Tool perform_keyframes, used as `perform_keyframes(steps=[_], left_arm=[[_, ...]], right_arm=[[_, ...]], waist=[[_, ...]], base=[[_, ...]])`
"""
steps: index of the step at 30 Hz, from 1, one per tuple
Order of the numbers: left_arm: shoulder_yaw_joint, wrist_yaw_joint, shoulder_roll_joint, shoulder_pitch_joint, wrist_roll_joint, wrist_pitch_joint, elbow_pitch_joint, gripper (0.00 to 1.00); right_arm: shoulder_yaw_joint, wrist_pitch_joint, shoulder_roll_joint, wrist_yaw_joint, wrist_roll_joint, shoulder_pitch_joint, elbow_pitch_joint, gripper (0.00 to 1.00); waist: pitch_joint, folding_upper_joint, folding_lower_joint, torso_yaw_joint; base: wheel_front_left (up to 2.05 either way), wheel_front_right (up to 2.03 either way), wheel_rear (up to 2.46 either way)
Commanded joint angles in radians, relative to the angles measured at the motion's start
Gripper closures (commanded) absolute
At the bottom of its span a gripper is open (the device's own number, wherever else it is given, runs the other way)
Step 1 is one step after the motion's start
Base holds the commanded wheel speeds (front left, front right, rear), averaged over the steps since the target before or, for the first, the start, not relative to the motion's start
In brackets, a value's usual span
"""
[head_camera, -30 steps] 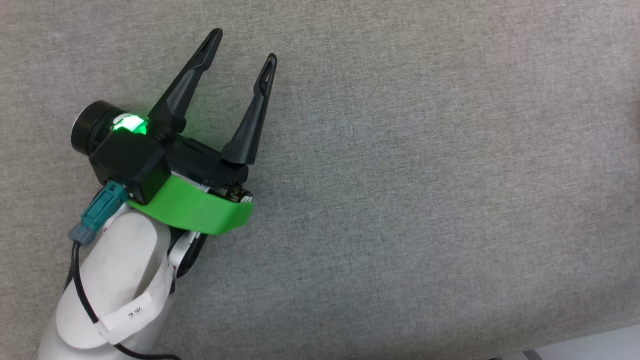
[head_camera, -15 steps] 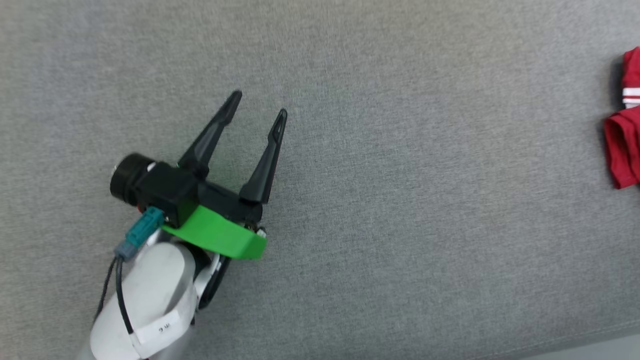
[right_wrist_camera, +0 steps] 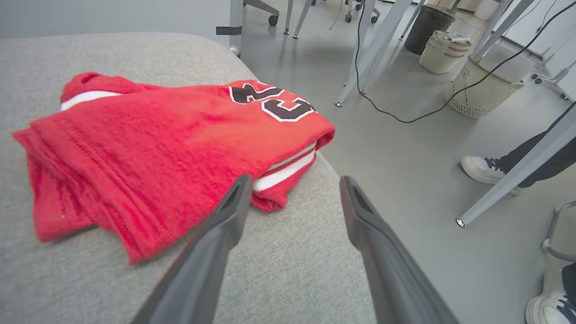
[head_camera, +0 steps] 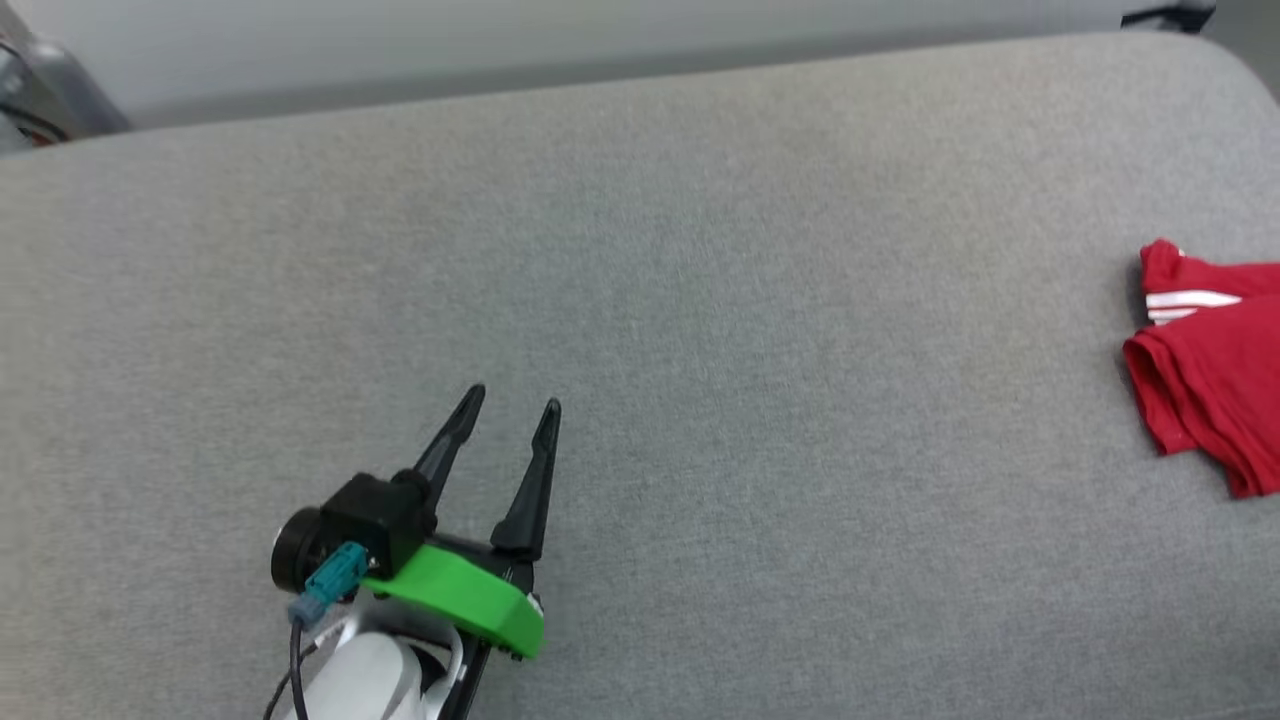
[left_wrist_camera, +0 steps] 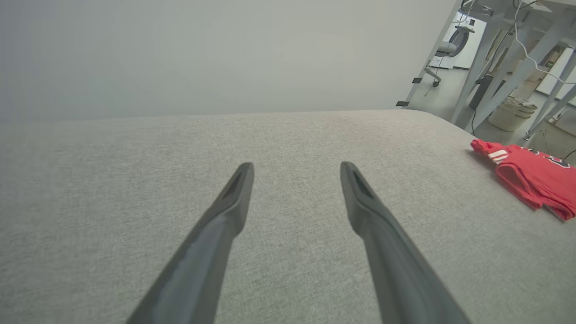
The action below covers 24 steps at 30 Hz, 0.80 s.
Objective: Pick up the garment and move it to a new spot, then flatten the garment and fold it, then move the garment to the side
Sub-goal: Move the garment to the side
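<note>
Head view has tilted up; folded red soft-fabric shirt (head_camera: pixel 1215 385) shows fuller at three o'clock; dark-fingered left gripper (head_camera: pixel 513 398) and right gripper (right_wrist_camera: pixel 294 178) spread wide, empty.

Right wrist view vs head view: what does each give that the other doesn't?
Right wrist view: the black-and-white chest number, the open right gripper pointing at the striped edge of the red sports shirt, wicker baskets and a person's shoe on the floor.
Head view: the open left gripper over bare grey cushion, well away from the shirt.
Both: the red sports shirt, roughly folded, lying on the grey cushion.
</note>
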Motion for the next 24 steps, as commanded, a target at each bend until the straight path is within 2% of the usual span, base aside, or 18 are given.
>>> perform_keyframes(steps=[1,2,9,17,24], left_arm=[[0.009,0.009,-0.006,0.023,-0.005,-0.005,0.006,0.0],[0.018,0.023,-0.014,0.055,-0.009,-0.005,0.016,0.0],[0.053,0.034,-0.018,0.108,-0.016,-0.005,0.039,0.0],[0.131,0.051,-0.007,0.14,-0.007,-0.006,0.044,0.0],[0.2,0.062,-0.005,0.168,0.009,-0.006,0.052,0.0]], right_arm=[[0.012,-0.01,0.022,-0.001,0.015,0.028,-0.022,0.0],[0.041,-0.016,0.093,-0.001,0.028,0.096,-0.095,0.0],[0.134,0.021,0.225,-0.001,0.051,0.245,-0.308,0.0],[0.329,0.093,0.245,-0.001,0.118,0.337,-0.493,0.0],[0.427,0.147,0.246,-0.001,0.127,0.376,-0.637,0.0]], waist=[[-0.108,-0.0001,0.0001,0.059],[-0.142,-0.0001,0.0001,0.08],[-0.196,-0.0001,0.0001,0.128],[-0.214,-0.0001,0.0001,0.164],[-0.239,-0.0001,0.0001,0.185]], base=[[0.0,0.0,0.0],[0.0,0.0,0.0],[0.0,0.0,0.0],[0.0,0.0,0.0],[0.0,0.0,0.0]])
